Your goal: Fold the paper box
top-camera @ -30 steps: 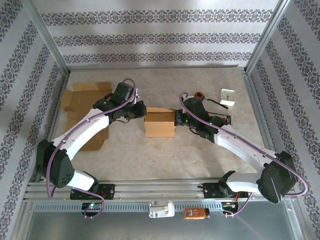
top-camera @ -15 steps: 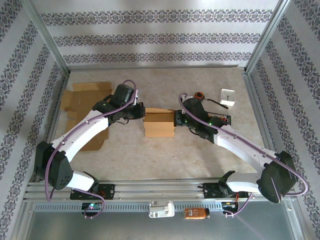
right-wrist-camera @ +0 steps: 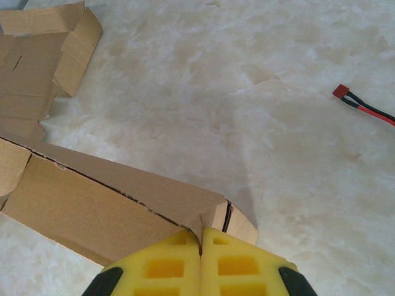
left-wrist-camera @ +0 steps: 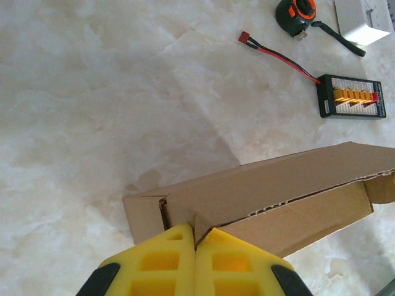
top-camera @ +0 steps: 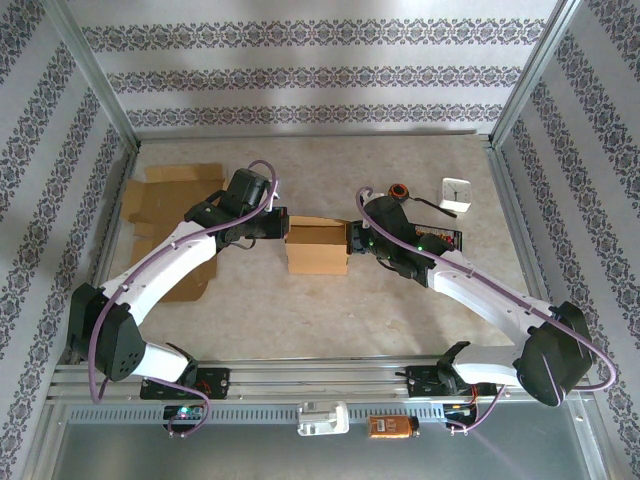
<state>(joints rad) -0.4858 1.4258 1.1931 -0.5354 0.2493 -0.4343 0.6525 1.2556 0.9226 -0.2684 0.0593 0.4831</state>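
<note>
The paper box (top-camera: 318, 250) is a brown cardboard carton, partly folded, standing in the middle of the table. My left gripper (top-camera: 281, 228) is at its left end and my right gripper (top-camera: 352, 238) at its right end. In the left wrist view the yellow fingers (left-wrist-camera: 166, 259) of the left gripper (left-wrist-camera: 196, 237) are shut on a thin flap edge at the corner of the box (left-wrist-camera: 271, 185). In the right wrist view the right gripper (right-wrist-camera: 201, 239) pinches the matching edge at the other corner of the box (right-wrist-camera: 92, 197).
Flat cardboard sheets (top-camera: 170, 200) lie at the left of the table. At the back right are a white cube (top-camera: 456, 192) and a black-and-orange tape measure (top-camera: 398, 192). A black board with yellow connectors (left-wrist-camera: 352, 97) and a red-black wire (left-wrist-camera: 278, 54) lie right of the box.
The left jaws have closed fully on the flap edge. The box and both grippers have shifted slightly left.
</note>
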